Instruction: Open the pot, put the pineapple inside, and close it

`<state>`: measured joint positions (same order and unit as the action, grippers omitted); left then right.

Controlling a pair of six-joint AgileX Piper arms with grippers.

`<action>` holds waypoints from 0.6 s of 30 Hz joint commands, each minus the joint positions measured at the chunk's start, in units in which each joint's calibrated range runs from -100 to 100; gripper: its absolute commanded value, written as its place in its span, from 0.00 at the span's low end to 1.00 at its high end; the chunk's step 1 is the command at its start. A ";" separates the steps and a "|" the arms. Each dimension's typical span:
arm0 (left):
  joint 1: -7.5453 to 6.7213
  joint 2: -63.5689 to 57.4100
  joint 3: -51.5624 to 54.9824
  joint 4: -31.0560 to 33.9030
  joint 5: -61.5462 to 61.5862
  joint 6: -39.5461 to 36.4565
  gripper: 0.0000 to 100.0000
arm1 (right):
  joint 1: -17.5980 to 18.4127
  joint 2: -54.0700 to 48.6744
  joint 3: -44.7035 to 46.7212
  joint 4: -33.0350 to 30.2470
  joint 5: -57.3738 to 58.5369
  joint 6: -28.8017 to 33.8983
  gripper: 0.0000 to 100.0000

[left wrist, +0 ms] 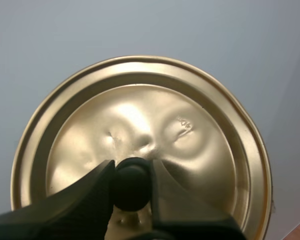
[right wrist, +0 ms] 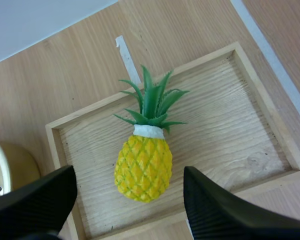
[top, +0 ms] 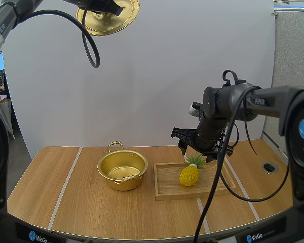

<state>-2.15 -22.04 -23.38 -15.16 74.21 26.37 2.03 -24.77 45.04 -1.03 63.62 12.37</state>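
High view looks down on a light wooden worktop [top: 91, 202] crossed by pale tape lines [top: 66, 185]. A plain white screen [top: 167, 76] stands behind it, and a small round cable hole [top: 269, 167] is set into the surface near its right edge. A shallow rectangular wooden tray [top: 167, 190] lies right of centre. Just beside it on the left stands a round golden metal pot [top: 122, 183] with loop handles, uncovered. Its matching golden metal lid [top: 109, 23] hangs high over the left part of the worktop, in front of the screen. In the left wrist view the left arm's fingers [left wrist: 90, 195] pinch the lid's round black knob [left wrist: 131, 182] between their tips. A yellow plastic pineapple with green leaves [top: 189, 174] lies on its side on the tray floor, its leaves pointing toward the screen. In the right wrist view the right arm's fingers [right wrist: 35, 200] stand wide apart above it, one tip to each side of the fruit, neither touching it.
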 commanded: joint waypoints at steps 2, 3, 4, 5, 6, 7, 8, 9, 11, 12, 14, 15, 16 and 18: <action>-0.12 -0.36 -0.51 -0.06 -2.00 -0.33 0.00 | -0.21 2.48 -0.57 -1.26 -2.11 1.11 1.00; -0.12 -0.36 -0.51 -0.06 -2.00 -0.33 0.00 | -0.21 2.92 -0.57 -1.42 -2.73 1.46 1.00; -0.12 -0.36 -0.51 -0.06 -2.00 -0.33 0.00 | -0.21 3.42 -0.57 -1.38 -3.35 1.88 1.00; -0.12 -0.36 -0.51 -0.06 -2.00 -0.33 0.00 | -0.21 3.97 -0.57 -1.38 -4.17 2.19 1.00; -0.12 -0.36 -0.51 -0.06 -2.00 -0.33 0.00 | -0.21 4.52 -0.57 -1.38 -4.89 2.29 1.00; -0.12 -0.36 -0.51 -0.06 -2.00 -0.33 0.00 | -0.21 5.12 -0.70 -1.38 -5.31 2.76 1.00; -0.12 -0.36 -0.51 -0.06 -2.00 -0.33 0.00 | -0.21 5.63 -0.70 -1.54 -5.31 3.25 1.00; -0.12 -0.36 -0.51 -0.06 -2.00 -0.33 0.00 | -0.21 6.18 -0.70 -1.54 -5.56 3.34 1.00; -0.12 -0.36 -0.51 -0.06 -2.00 -0.33 0.00 | -0.21 7.20 -0.70 -1.63 -6.16 3.34 1.00; -0.12 -0.36 -0.51 -0.06 -2.00 -0.33 0.00 | -0.21 7.64 -0.70 -1.63 -6.16 3.34 1.00; -0.12 -0.36 -0.51 -0.06 -2.00 -0.33 0.00 | -0.21 8.53 -0.70 -1.63 -7.06 3.44 1.00; -0.12 -0.36 -0.51 -0.06 -2.00 -0.33 0.00 | -0.21 9.07 -0.70 -1.63 -7.20 3.60 1.00; -0.12 -0.36 -0.51 -0.06 -2.00 -0.33 0.00 | -0.21 9.21 -0.70 -1.63 -7.78 3.67 1.00; -0.12 -0.36 -0.51 -0.06 -2.00 -0.33 0.00 | -0.21 9.96 -0.70 -1.63 -8.77 3.67 1.00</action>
<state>-2.15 -22.04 -23.38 -15.16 74.21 26.37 2.03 -15.28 44.99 -2.11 56.52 15.83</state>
